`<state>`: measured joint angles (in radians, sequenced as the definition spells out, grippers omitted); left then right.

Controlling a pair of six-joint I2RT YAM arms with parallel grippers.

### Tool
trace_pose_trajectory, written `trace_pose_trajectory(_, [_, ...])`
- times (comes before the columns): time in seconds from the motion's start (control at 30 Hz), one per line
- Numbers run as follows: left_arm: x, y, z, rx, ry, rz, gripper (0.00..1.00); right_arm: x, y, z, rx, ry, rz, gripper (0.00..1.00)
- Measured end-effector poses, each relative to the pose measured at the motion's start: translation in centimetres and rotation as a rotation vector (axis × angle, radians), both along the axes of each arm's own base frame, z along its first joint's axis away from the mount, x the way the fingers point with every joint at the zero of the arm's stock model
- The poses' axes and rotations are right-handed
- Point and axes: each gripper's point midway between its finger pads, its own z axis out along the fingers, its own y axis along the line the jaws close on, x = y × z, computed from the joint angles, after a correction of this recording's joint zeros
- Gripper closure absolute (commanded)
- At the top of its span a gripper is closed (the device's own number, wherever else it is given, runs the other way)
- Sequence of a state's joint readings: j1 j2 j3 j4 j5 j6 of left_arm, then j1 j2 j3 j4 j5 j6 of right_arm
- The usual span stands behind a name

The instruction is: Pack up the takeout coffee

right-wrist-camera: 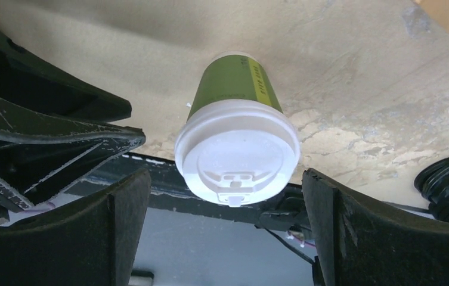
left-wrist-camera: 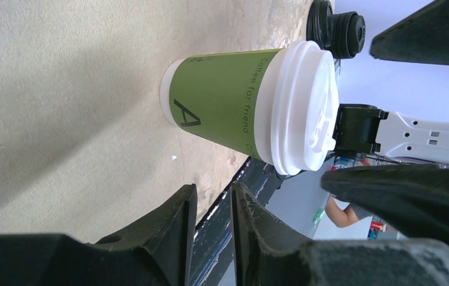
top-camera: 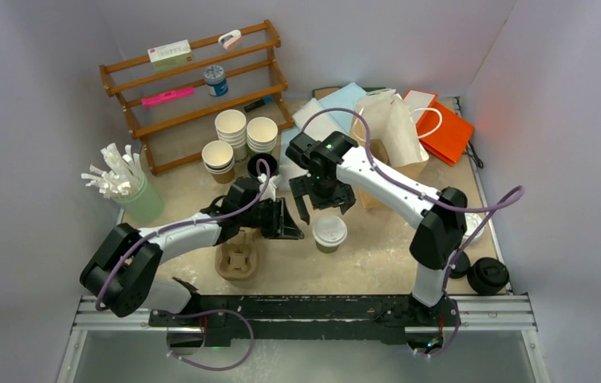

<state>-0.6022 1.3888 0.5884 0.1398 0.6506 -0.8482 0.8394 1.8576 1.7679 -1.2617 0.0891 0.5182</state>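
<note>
On the beige table (top-camera: 377,263), the right gripper (top-camera: 326,209) is held wide apart and empty over the upright takeout coffee (top-camera: 330,233), an olive-green printed cup capped by a white lid (right-wrist-camera: 237,155) near table centre, while the left gripper (top-camera: 293,227), narrowly parted on nothing, is positioned at its 9 o'clock.

Robotics lab test cell, staged as a takeaway coffee counter. Boxed in by plain pale lilac walls (top-camera: 33,120) around a beige speckled tabletop (top-camera: 377,267); at the near edge, bolted to a silver aluminium rail (top-camera: 504,319), two white-and-black robot arms (top-camera: 393,187) trailing purple cables (top-camera: 512,194). Café props all round: brown wooden slatted rack (top-camera: 187,120), stacks of open kraft paper cups (top-camera: 241,132), pale green tumbler of white wrapped sticks (top-camera: 139,199), tan paper carrier bag (top-camera: 399,136), orange paper carrier bag (top-camera: 450,134), moulded brown pulp cup tray (top-camera: 237,259), green paper cup with white plastic lid (top-camera: 330,233), loose black lids (top-camera: 487,275).
</note>
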Motion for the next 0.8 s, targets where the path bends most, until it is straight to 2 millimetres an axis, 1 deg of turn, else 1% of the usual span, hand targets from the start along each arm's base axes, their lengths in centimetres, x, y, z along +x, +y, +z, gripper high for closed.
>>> trace_pose_trajectory(0.1, [0.1, 0.1, 0.3, 0.002, -0.010, 0.010, 0.67, 0.3, -0.3, 1.1, 0.025, -0.064, -0.071, 0.01])
trace_pose_trajectory(0.17, [0.3, 0.1, 0.7, -0.004, -0.025, 0.016, 0.65, 0.8, -0.6, 2.3, 0.061, -0.136, -0.142, 0.02])
trace_pose_trajectory(0.27, [0.5, 0.1, 1.4, -0.017, -0.049, 0.026, 0.62, 1.3, -1.0, 4.7, 0.161, -0.259, -0.274, 0.01])
trace_pose_trajectory(0.37, [0.9, -0.2, 2.3, -0.043, -0.082, 0.029, 0.61, 1.4, -2.1, 6.2, 0.235, -0.349, -0.400, 0.01])
trace_pose_trajectory(0.5, [1.3, -0.5, 3.0, -0.070, -0.104, 0.036, 0.61, 1.7, -3.1, 6.5, 0.252, -0.410, -0.513, 0.01])
trace_pose_trajectory(0.67, [1.8, -0.6, 3.6, -0.079, -0.122, 0.039, 0.61, 2.5, -2.5, 6.0, 0.197, -0.452, -0.553, 0.01])
trace_pose_trajectory(0.8, [2.7, -0.1, 4.4, -0.078, -0.154, 0.059, 0.61, 2.4, -2.3, 5.9, 0.153, -0.425, -0.591, 0.01])
